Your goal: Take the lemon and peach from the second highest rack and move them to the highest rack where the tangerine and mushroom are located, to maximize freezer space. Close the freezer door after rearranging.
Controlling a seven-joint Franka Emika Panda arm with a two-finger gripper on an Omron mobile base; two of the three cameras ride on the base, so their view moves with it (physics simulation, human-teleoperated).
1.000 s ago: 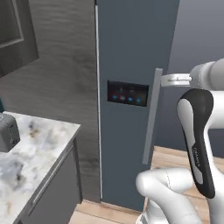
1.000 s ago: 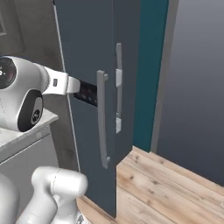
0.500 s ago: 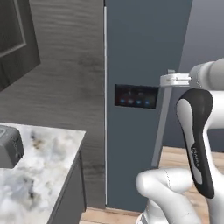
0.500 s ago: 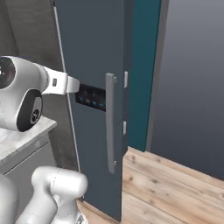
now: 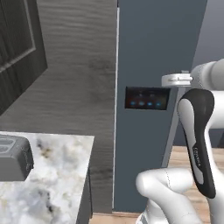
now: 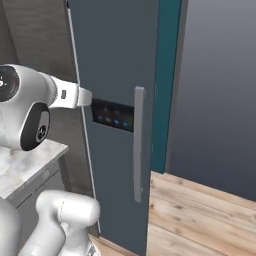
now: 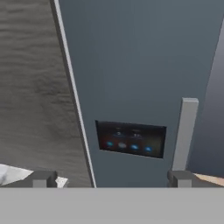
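Note:
The blue-grey freezer door (image 5: pixel 153 52) (image 6: pixel 115 60) (image 7: pixel 140 65) stands open in front of me. It carries a dark display panel (image 7: pixel 131 139) (image 5: pixel 147 98) (image 6: pixel 112 115) with small blue lights, and a tall grey handle (image 7: pixel 186 131) (image 6: pixel 138 145) to the panel's right. In the hand view my gripper (image 7: pixel 113 179) is open, its two dark fingertips (image 7: pixel 43 178) far apart and holding nothing, a short way from the door and facing the panel. The lemon, peach, tangerine, mushroom and both racks are hidden behind the door.
A dark wood-grain wall panel (image 5: pixel 74 65) (image 7: pixel 35 87) runs left of the door. Low on the left, a marble counter (image 5: pixel 52 175) (image 6: pixel 20 170) bears a dark toaster (image 5: pixel 13 157). Wooden floor (image 6: pixel 200 215) lies to the right, below a teal wall panel (image 6: pixel 165 75).
The whole picture has shifted, so the base has moved. The freezer door now looks larger and closer in both base views. The door stays open and the gripper stays open.

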